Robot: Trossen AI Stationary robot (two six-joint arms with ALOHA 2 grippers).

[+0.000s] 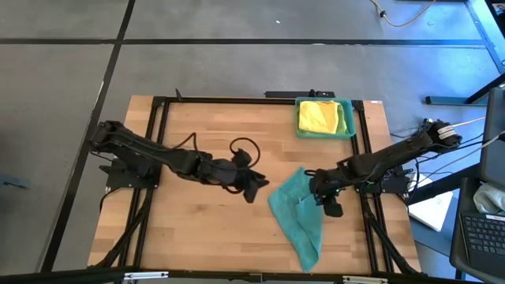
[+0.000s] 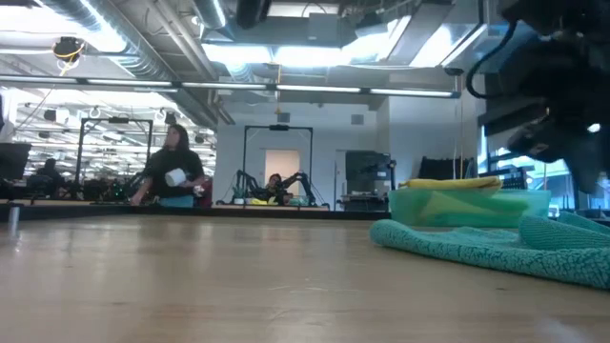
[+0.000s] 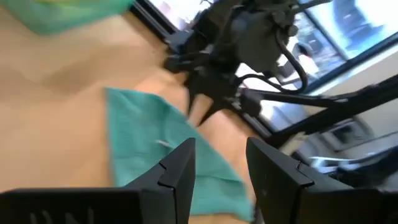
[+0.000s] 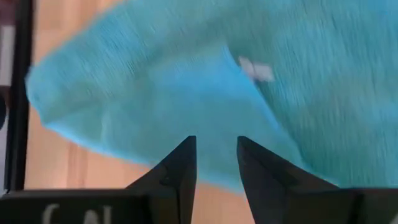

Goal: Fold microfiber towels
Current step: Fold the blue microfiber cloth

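A teal microfiber towel point(image 1: 296, 217) lies loosely rumpled on the wooden table, right of centre toward the near edge, with a small white tag point(image 4: 255, 70) on it. Yellow towels point(image 1: 319, 117) rest in a teal plastic tray point(image 1: 351, 118) at the far right. My left gripper point(image 1: 254, 192) hangs open just left of the teal towel point(image 3: 143, 137), pointing toward it. My right gripper point(image 1: 331, 207) is over the towel's right edge point(image 4: 186, 81), fingers pointing down, open by a narrow gap, nothing between them.
Bare wood stretches left of the towel point(image 2: 496, 246). A black cable loop point(image 1: 245, 148) lies behind my left arm. Black frame rails point(image 1: 158, 142) run along the table's sides. A person point(image 2: 176, 171) stands in the room far beyond the table.
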